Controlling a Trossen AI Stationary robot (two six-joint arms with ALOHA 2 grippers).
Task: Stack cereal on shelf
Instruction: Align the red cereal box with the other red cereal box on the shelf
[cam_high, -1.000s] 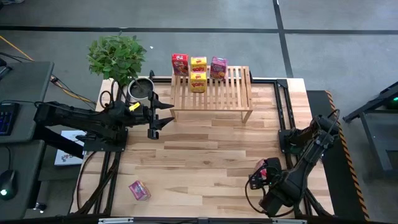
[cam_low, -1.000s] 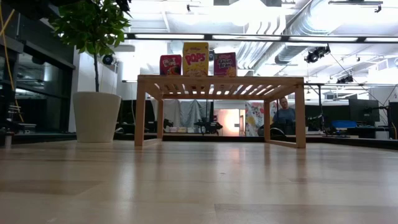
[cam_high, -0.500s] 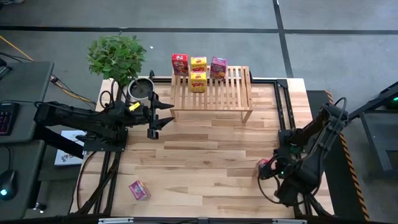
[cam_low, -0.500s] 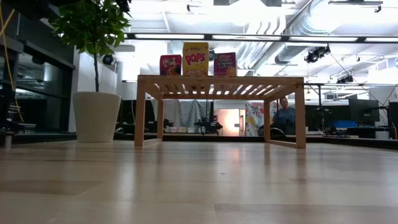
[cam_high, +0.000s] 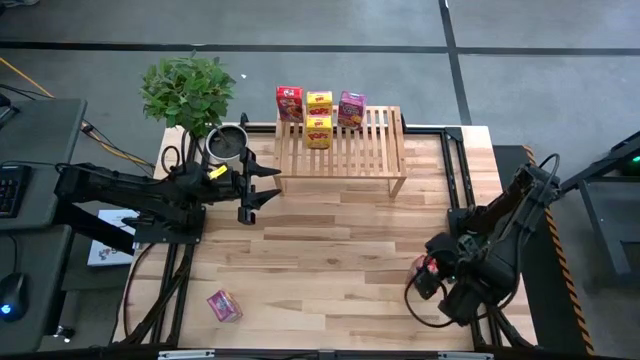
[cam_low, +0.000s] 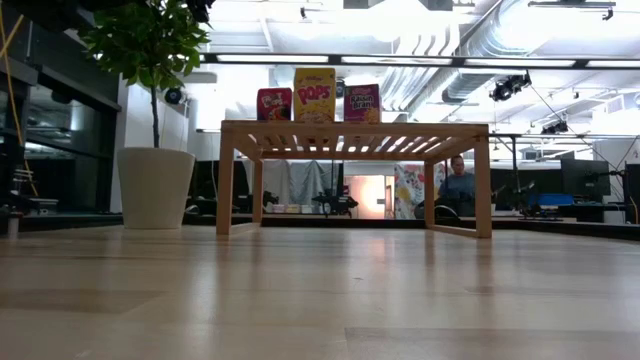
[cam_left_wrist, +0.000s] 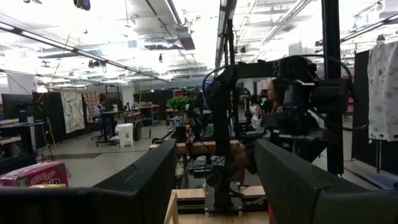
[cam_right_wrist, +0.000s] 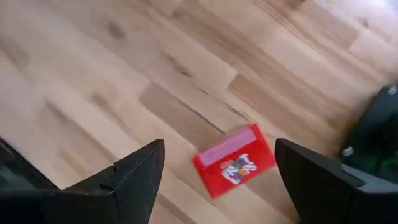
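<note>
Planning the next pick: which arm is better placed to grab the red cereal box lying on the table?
The right arm. Its tool is open above the red cereal box, while the left tool waits near the shelf.

4 cereal boxes (cam_high: 318, 112) stand on the shelf's (cam_high: 370, 140) back-left part; red box (cam_right_wrist: 234, 160) and pink box (cam_high: 224, 305) lie on the table.

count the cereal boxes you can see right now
6: red box, two yellow boxes and magenta box on the shelf; a pink box on the table's near-left; a red one under the open right claw.
</note>
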